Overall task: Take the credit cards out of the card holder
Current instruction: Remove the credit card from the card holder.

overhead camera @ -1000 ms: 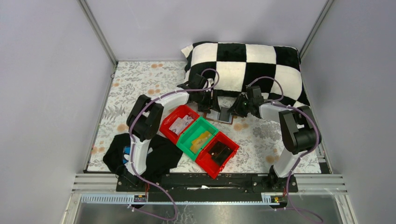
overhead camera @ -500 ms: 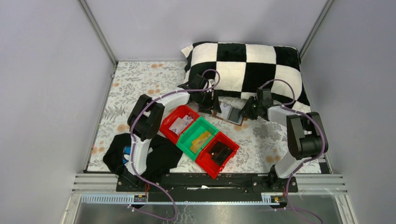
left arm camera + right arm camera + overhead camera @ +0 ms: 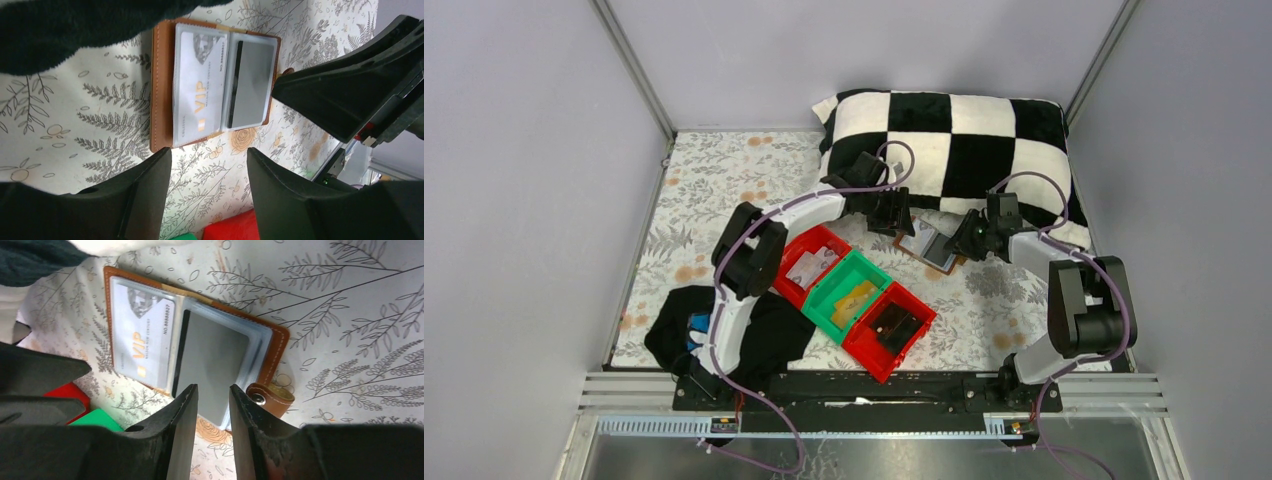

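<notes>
The card holder [image 3: 934,246] lies open on the floral cloth just in front of the pillow, brown border [image 3: 162,85] round clear pockets. One credit card, pale with "VIP" on it [image 3: 197,87], sits in the left pocket, and a grey one with a dark stripe [image 3: 252,85] in the right pocket. My left gripper [image 3: 209,165] hovers open on the bins' side of the holder, nothing between its fingers. My right gripper [image 3: 214,392] stands over the grey card's [image 3: 212,357] near edge, jaws narrowly apart and empty, beside the holder's snap strap [image 3: 267,397].
A row of three bins, red [image 3: 809,262], green [image 3: 854,290] and red [image 3: 889,325], runs diagonally in front of the holder. A checkered pillow [image 3: 954,140] borders it behind. A black cloth heap [image 3: 764,330] lies by the left arm's base.
The card holder now lies further right and more turned. Both grippers have shifted right with it, the right arm drawing back toward its side.
</notes>
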{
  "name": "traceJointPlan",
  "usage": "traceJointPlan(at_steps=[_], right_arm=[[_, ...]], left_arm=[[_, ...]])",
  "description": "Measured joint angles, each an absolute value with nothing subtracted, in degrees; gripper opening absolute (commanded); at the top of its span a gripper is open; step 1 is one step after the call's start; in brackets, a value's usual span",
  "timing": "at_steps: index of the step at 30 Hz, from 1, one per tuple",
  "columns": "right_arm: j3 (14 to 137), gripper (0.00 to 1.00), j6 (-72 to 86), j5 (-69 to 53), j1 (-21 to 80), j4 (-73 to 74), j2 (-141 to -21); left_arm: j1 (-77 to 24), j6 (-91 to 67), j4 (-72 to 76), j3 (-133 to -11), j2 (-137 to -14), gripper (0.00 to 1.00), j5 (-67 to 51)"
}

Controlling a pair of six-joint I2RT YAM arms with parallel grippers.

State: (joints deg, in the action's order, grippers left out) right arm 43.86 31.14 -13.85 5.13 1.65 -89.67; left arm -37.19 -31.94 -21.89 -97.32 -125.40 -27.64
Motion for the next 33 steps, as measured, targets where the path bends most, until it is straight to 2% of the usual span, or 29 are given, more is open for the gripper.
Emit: traceJointPlan(at_steps=[7, 16, 23, 31, 33], right_arm=[[44.2, 0.37, 33.8, -18.6, 5.1, -0.3, -90.0], [46.7, 0.37, 40.2, -23.5, 6.7, -7.3, -97.6], [47.7, 0.36, 42.5, -24.4, 7.4, -10.2, -101.1], [46.6, 0.36, 42.2, -23.6, 7.4, -10.2, -101.0], [46.0, 0.36, 41.8, -23.6, 7.4, -10.0, -100.3]], left_arm=[[-37.2, -30.4, -22.5, -101.5, -127.2, 0.57, -27.7], [-37.1, -30.4, -19.1, -103.5, -132.8, 0.54, -28.3], [-37.1, -31.5, -15.0, -101.4, -133.4, 0.3, -28.8], [-37.5, -32.5, -10.8, -93.0, -130.5, 0.02, -29.6], [-38.0, -33.1, -10.2, -91.0, -129.5, 0.0, -29.9]])
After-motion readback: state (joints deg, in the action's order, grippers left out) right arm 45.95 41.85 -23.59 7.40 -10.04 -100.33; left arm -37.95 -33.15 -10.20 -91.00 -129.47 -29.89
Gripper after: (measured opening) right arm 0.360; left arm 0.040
